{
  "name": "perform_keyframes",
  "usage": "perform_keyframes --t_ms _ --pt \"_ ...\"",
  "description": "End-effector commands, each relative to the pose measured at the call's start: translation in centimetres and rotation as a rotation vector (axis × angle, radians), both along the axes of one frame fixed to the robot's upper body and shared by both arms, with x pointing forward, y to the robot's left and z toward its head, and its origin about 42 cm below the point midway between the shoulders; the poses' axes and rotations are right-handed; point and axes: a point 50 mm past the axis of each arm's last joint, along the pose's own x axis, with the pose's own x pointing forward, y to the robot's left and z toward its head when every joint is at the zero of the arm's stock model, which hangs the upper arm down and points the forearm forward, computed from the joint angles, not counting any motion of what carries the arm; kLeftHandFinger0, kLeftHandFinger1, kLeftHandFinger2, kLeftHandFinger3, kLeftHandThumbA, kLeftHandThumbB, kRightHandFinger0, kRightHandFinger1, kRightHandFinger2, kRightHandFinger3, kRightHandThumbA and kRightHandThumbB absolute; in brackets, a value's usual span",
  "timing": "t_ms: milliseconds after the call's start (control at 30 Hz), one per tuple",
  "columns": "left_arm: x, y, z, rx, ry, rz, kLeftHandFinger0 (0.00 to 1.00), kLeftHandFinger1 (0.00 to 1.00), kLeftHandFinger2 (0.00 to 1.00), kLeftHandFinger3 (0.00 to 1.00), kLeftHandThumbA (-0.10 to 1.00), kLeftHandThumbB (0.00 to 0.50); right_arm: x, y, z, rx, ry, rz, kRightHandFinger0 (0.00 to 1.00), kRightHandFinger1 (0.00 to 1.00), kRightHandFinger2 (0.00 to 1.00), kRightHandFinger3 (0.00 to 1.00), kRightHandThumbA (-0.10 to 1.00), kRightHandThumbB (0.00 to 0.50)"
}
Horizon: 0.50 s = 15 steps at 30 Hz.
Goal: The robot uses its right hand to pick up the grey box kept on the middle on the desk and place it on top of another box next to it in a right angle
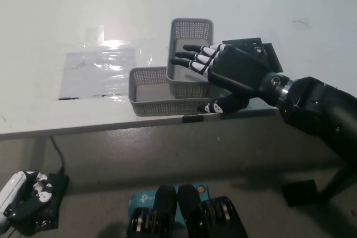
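A grey perforated box (pixel 188 43) lies crosswise on top of the right end of a second grey box (pixel 152 90), which sits lengthwise near the desk's front edge. My black right hand (pixel 220 71) hovers over the upper box's right side with its fingers spread flat, holding nothing; the fingertips reach over the box's inside. Its thumb points left, its tip at the front of the lower box's right end. My white left hand (pixel 19 199) hangs low at the lower left, off the desk.
A clear plastic sheet (pixel 103 65) lies on the white desk (pixel 251 4) left of the boxes. A black flat piece (pixel 261 54) lies behind my right hand. The desk's front edge runs just below the lower box.
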Motion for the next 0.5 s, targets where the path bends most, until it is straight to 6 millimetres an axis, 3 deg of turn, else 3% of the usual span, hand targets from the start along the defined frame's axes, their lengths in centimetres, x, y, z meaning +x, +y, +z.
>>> perform_keyframes --t_ms 0,167,300,400,467 --pt "0.4 0.6 1.0 0.031 -0.051 -0.026 0.0 0.0 0.07 0.18 -0.1 0.5 0.3 0.7 2.5 -0.027 -0.065 0.008 0.55 0.9 0.93 1.0 0.91 0.406" --pt "0.4 0.6 1.0 0.011 -0.03 -0.013 0.0 0.0 0.05 0.18 -0.1 0.5 0.2 0.6 2.7 -0.013 -0.086 0.03 0.43 0.79 0.83 1.0 0.89 0.381" --pt "0.1 0.4 0.7 0.02 -0.026 -0.013 0.01 0.02 0.08 0.2 -0.1 0.5 -0.7 0.4 3.0 -0.004 -0.078 0.055 0.42 0.76 0.8 1.0 0.91 0.387" --pt "0.1 0.4 0.5 0.019 -0.026 -0.012 0.0 0.01 0.07 0.2 -0.1 0.5 -1.8 -0.2 4.1 -0.01 -0.057 0.042 0.52 0.84 0.87 1.0 0.91 0.379" --pt "-0.1 0.4 0.3 0.016 -0.015 -0.013 0.0 0.01 0.08 0.2 -0.1 0.5 -3.6 -1.7 6.8 -0.013 -0.053 0.027 0.61 0.92 1.0 1.0 0.92 0.369"
